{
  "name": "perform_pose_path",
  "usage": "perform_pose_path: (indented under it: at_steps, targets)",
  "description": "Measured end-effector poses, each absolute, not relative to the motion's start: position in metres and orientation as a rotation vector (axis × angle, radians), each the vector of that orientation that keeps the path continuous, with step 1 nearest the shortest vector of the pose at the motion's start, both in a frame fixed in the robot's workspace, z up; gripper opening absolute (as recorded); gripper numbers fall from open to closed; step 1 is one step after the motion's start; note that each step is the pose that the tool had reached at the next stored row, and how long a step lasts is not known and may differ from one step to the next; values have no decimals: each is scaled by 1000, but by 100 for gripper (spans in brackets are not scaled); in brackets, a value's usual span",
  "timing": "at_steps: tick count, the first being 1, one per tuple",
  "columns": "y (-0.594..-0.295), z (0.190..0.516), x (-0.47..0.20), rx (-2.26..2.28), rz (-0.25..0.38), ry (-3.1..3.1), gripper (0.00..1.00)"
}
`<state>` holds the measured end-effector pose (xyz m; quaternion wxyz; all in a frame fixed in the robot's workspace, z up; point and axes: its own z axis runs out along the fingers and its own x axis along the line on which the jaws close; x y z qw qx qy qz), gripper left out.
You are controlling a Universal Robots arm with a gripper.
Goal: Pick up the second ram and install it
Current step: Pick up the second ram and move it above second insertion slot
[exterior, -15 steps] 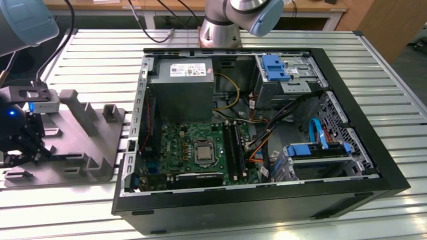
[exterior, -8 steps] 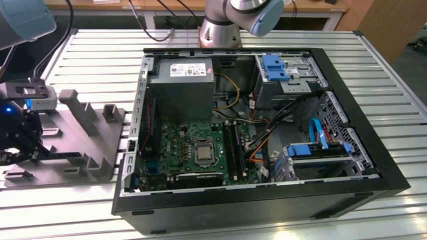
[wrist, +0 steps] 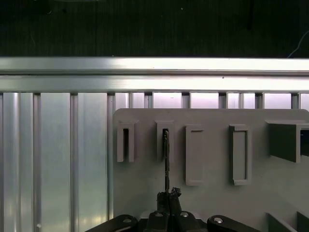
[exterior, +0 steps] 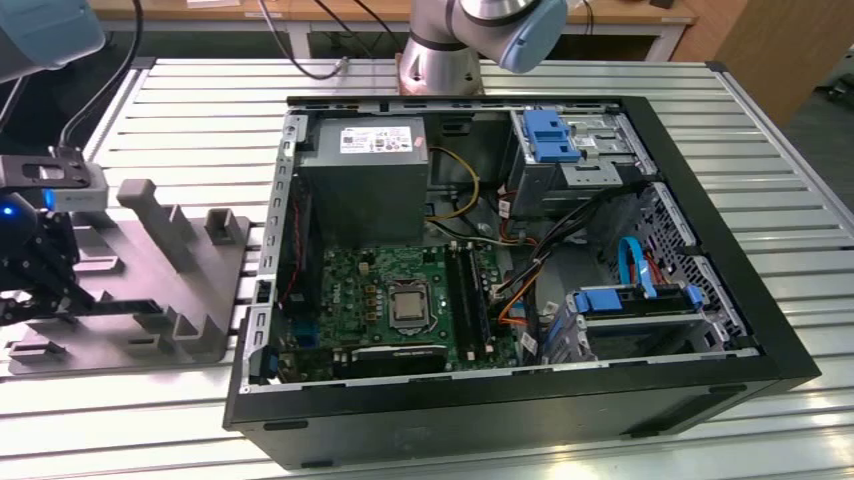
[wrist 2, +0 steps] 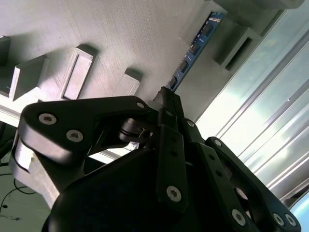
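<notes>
Jaws seemingly grip second ram (wrist 2: 192, 52) amid holder tabs (wrist: 194, 154).

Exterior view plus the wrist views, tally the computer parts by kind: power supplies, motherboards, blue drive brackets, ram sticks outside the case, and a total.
Power supply: 1
Motherboard: 1
Blue drive brackets: 2
Ram stick outside the case, the second ram, held by the gripper: 1
Total: 5

Black pincer (wrist 2: 166, 104) of jointed links studded with silver screws — arm (exterior: 447, 50) silver, with pale blue-grey joint caps.
</notes>
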<state>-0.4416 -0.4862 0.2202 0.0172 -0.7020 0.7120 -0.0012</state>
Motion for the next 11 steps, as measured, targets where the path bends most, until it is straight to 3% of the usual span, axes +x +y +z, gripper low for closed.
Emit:
perform_pose_path:
  at_steps: [11]
  targets:
    - [-486,234,-442,-2181,-4,2212,11]
